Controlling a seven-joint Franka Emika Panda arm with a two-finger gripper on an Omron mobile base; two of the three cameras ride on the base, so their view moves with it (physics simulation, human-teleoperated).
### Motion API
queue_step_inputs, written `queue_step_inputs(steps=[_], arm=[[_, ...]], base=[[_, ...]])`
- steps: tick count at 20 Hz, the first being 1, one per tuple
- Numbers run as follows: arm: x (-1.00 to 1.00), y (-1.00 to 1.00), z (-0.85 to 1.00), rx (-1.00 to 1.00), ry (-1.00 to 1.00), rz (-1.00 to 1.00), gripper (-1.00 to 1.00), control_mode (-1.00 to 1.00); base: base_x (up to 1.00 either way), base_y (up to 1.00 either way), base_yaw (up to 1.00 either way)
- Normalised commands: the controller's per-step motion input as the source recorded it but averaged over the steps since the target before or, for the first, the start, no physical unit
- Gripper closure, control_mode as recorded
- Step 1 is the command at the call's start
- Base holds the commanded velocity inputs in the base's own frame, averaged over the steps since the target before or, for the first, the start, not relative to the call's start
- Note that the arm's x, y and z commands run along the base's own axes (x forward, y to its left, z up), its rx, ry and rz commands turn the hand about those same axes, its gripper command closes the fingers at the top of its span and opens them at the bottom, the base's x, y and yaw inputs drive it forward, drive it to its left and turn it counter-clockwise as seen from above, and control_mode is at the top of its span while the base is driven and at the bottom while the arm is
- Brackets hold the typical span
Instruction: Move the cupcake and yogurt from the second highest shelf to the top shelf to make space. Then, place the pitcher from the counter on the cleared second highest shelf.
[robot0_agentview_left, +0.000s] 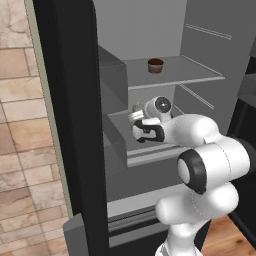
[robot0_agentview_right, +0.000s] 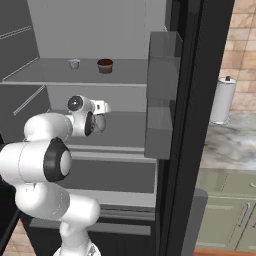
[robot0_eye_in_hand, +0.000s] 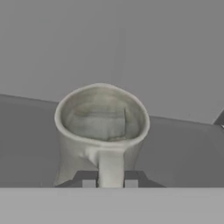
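Right now the claw (robot0_eye_in_hand: 110, 183) is clamped on the handle of the pitcher (robot0_eye_in_hand: 101, 131), holding it upright over the second highest shelf (robot0_agentview_right: 125, 131) inside the open fridge, while just above, the cupcake (robot0_agentview_right: 105, 65) and the yogurt (robot0_agentview_right: 74, 63) sit apart on the top shelf (robot0_agentview_right: 30, 80).

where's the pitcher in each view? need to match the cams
Left base view: pitcher sits mid-frame on the second-highest shelf, mostly hidden behind the robot's wrist.
Right base view: a rounded bit of it peeks out left of centre, just right of the wrist.
Hand view: centre, seen from above into its open mouth, handle between the tool's fingertips.
Shared landmark: the cupcake on the top shelf, above the pitcher.
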Motion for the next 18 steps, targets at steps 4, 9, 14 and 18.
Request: queue_step_inputs(steps=[4, 9, 14, 18], arm=[[-0.24, -0.15, -0.22, 0.00, -0.02, 0.00, -1.00, -1.00], [-0.30, -0.23, -0.06, 0.00, -0.01, 0.00, -1.00, -1.00], [-0.22, -0.10, 0.00, 0.00, 0.00, 0.00, -1.00, -1.00], [-0.38, 0.00, 0.00, 0.00, -0.01, 0.00, -1.00, -1.00]], base=[[0.00, 0.00, 0.00], [0.00, 0.00, 0.00], [0.00, 0.00, 0.00], [0.00, 0.00, 0.00]])
